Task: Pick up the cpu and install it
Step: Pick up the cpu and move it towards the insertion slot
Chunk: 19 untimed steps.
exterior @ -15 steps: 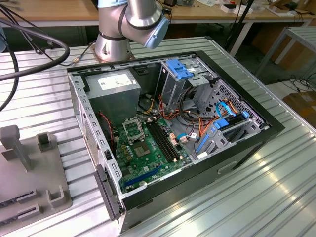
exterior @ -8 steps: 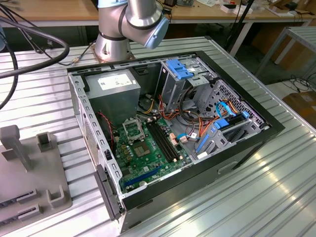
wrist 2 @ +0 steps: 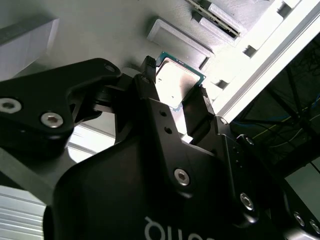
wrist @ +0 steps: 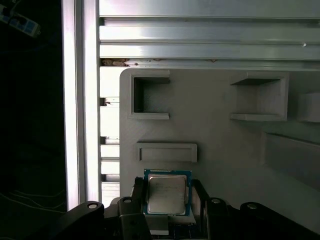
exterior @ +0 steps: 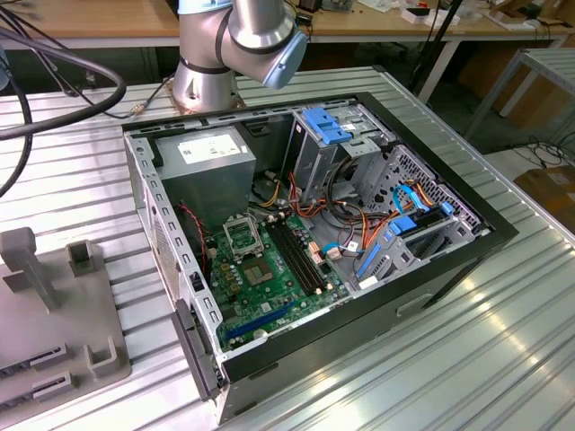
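Ribbed metal worktop (exterior: pixel 422 359). Open computer case (exterior: pixel 422 292) lies on it, centre. Grey fixture tray (exterior: pixel 63 332) at the exterior view's left. Arm base (exterior: pixel 205 85) beyond the case.

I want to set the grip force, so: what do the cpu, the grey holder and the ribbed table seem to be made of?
The cpu: a metal lid, silver-grey and dull, on a green board edge. The grey holder: probably plastic, matte and even in colour, with blocky moulded or printed pockets. The table: likely aluminium, ribbed, with bright glare.
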Each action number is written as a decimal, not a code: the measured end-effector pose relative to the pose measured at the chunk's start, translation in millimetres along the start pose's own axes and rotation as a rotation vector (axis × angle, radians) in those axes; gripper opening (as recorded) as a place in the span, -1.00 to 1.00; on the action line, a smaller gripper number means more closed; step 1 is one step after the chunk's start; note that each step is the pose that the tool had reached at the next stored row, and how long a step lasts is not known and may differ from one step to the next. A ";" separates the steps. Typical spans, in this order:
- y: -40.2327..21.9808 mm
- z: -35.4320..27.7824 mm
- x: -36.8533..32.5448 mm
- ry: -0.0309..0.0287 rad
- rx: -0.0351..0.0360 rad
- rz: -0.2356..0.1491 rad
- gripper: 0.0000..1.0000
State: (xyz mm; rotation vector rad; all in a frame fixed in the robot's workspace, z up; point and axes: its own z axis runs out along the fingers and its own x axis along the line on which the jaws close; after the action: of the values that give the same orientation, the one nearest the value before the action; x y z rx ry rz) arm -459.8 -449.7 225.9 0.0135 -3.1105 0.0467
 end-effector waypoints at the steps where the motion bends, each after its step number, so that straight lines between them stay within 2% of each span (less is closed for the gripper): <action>1: 0.0 -0.2 0.0 0.0000 0.0000 0.000 -0.06; 19: -0.2 -7.4 0.2 -0.0001 -0.0001 0.000 -0.06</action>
State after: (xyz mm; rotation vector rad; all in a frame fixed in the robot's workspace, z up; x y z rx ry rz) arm -459.8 -449.7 233.3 0.0135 -3.1106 0.0466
